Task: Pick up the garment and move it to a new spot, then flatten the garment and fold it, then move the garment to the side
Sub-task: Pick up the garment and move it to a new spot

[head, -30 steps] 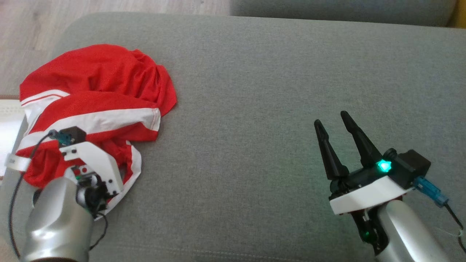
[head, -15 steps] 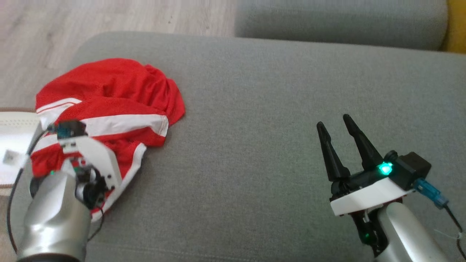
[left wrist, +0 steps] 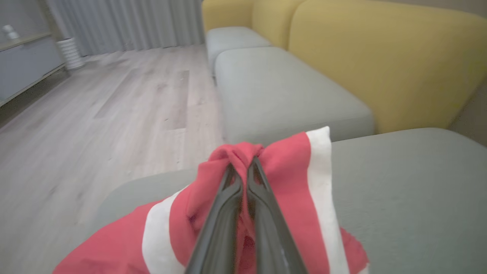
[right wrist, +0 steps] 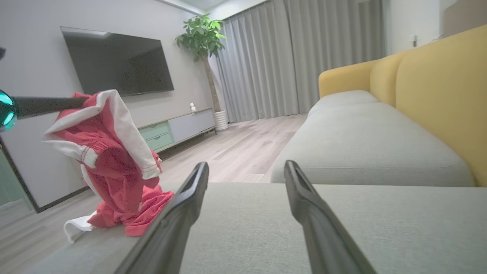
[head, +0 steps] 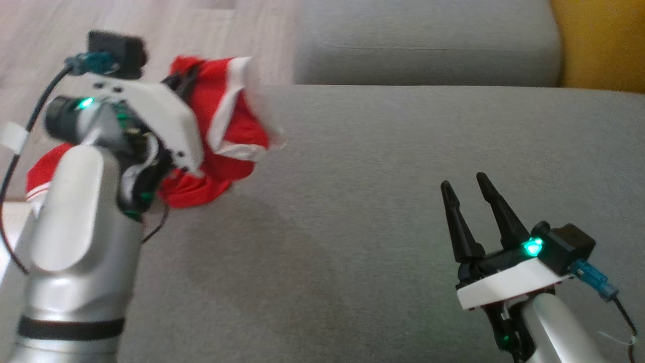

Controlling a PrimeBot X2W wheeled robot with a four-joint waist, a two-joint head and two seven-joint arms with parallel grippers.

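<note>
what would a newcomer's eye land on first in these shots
The red garment with white stripes stands out: it hangs bunched from the left gripper, which is shut on a fold of it, at the head view's upper left, with its lower end on the grey cushion. Next come the right gripper, open and empty above the cushion at lower right, and the yellow sofa back behind.
</note>
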